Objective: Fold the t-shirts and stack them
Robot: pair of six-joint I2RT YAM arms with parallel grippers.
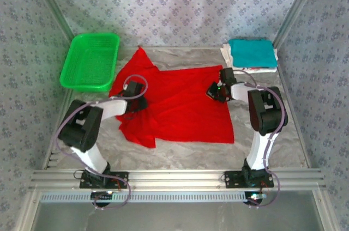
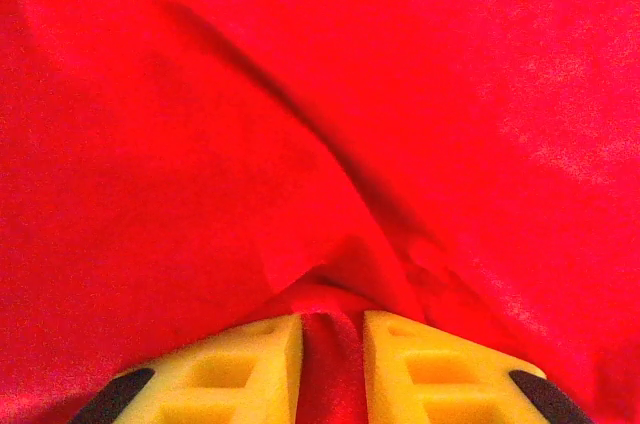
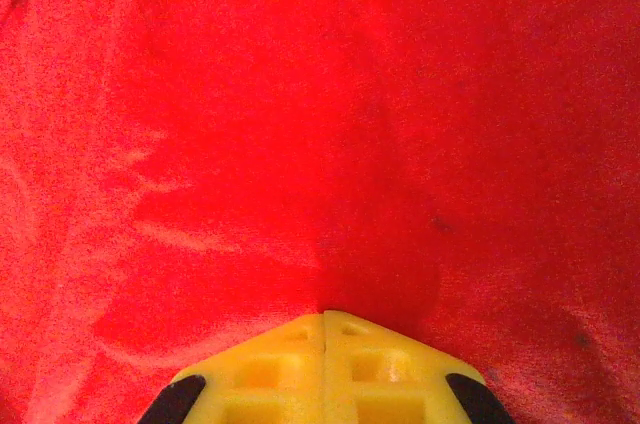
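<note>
Bright red cloth t-shirt point(image 1: 185, 105) spread mid tabletop point(image 1: 272, 144), bunched at near-left corner. Left jaws part open astride small ridge of it, L side. Right jaws together, tips on R edge; can't tell if I've caught cloth. My worry: R side slips on lift, shirt drags lopsided, fold skews. Teal folded t-shirt point(image 1: 251, 52) sits far right.

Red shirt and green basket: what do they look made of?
Red shirt: soft matte cloth, knit or woven; it creases and bunches at the left gripper. Green basket: probably moulded plastic, slightly glossy, with a rigid straight rim and uniform bright colour. Its wall detail is too small to confirm.
</note>
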